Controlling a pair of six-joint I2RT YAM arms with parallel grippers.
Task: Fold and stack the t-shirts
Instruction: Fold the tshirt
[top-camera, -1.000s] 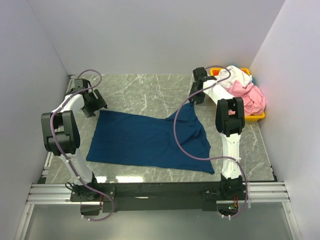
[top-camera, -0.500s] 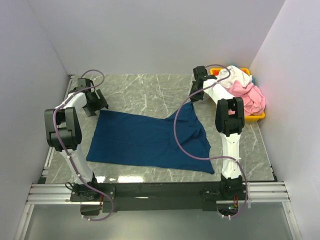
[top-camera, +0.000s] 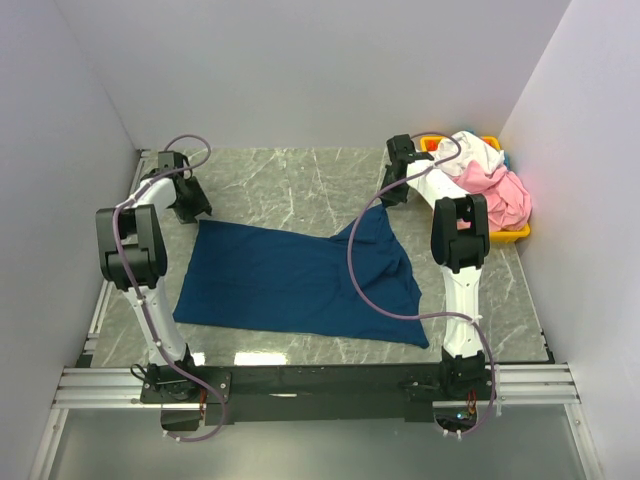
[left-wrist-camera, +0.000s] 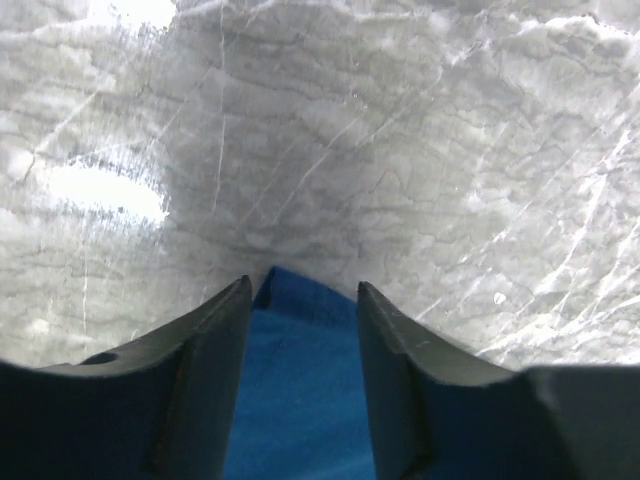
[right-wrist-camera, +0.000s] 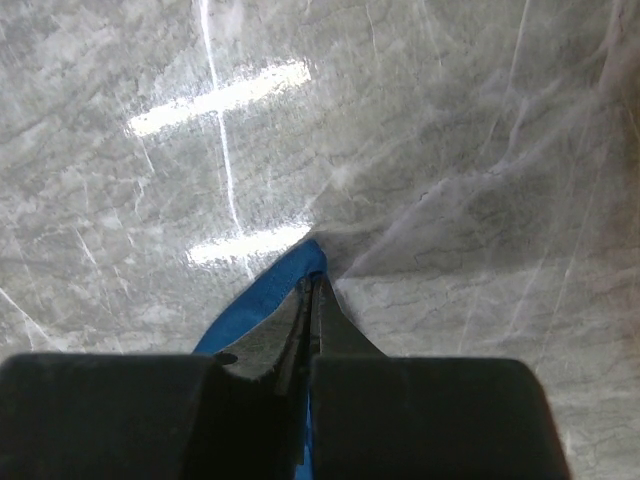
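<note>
The dark navy t-shirt (top-camera: 300, 280) lies spread on the marble table, its far right corner drawn up toward the back. My right gripper (top-camera: 386, 203) is shut on that corner; in the right wrist view the blue cloth (right-wrist-camera: 262, 297) sticks out from the shut gripper (right-wrist-camera: 312, 281). My left gripper (top-camera: 194, 209) sits at the shirt's far left corner. In the left wrist view its gripper (left-wrist-camera: 303, 284) stands open astride the blue corner (left-wrist-camera: 300, 380), down at the tabletop. The pink t-shirt (top-camera: 507, 195) and the white t-shirt (top-camera: 470, 153) are heaped at the back right.
A yellow bin (top-camera: 516, 236) at the back right corner holds the pink and white heap. White walls close in the table on the left, back and right. Bare marble (top-camera: 290, 180) lies behind the navy shirt.
The left arm has swung its elbow back and the left jaws have narrowed around the shirt's far left corner. The right gripper has shut on the far right corner and stays put.
</note>
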